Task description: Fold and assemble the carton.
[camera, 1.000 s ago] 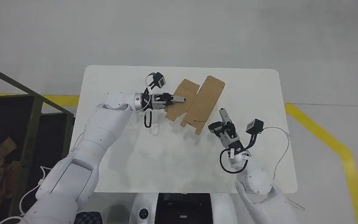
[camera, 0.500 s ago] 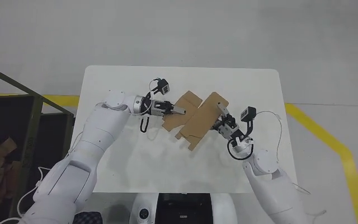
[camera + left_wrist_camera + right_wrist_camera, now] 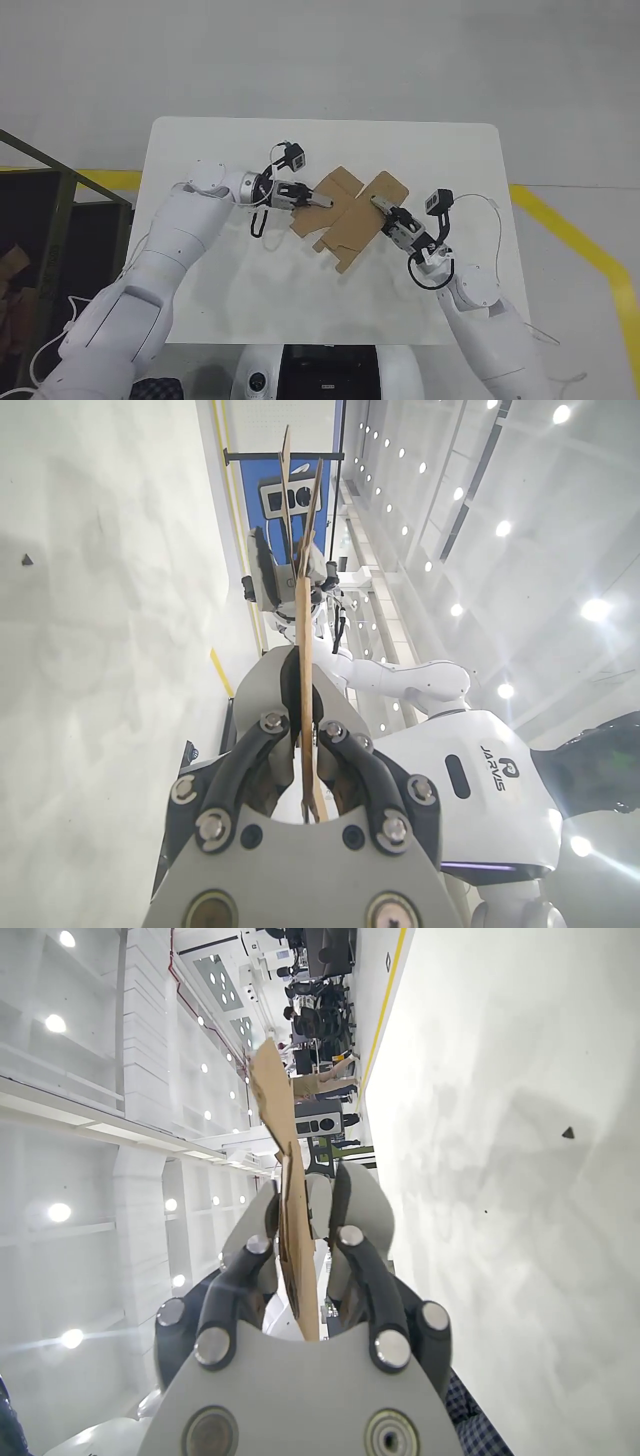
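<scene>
— Two grippers at the carton (image 3: 350, 212), centre of the frame: left gripper (image 3: 320, 200) clamped on its left edge; right gripper (image 3: 379, 203) straddles the right edge, jaws apart (not gripping yet).
— Advice: pinch right firmly, then fold along creases.

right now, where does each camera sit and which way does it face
Top: above the arms, looking down at the table; left arm and right arm meet at the carton.
Left wrist: on that wrist, looking along the left gripper, shut on the carton; right arm beyond.
Right wrist: on that wrist, looking along the right gripper, open astride the carton; table alongside.
Shared: all three show the carton, both wrist views edge-on.
</scene>
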